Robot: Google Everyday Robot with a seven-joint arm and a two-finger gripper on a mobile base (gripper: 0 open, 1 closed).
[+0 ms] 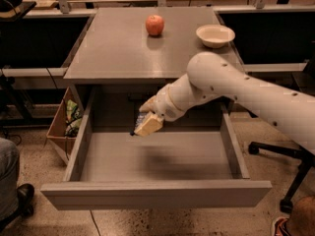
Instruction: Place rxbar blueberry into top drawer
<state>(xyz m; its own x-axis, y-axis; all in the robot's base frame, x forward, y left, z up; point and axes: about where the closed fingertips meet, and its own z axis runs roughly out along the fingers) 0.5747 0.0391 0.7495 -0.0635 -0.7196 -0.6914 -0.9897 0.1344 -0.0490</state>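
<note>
Hovering over the rear part of the open drawer point(156, 193), left of its middle, the pincer point(147, 123) is clamped on the bar point(140, 120). The bar's dark blue edge shows at the pincer's left side, above the drawer floor. Behind, on the table point(118, 50), sit 1 red apple point(154, 24) and 1 pale bowl point(215, 35), well apart.

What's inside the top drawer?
Bare grey floor in the top drawer; nothing lies on it. The tool hangs over its back holding the rxbar blueberry, covering some floor behind.
</note>
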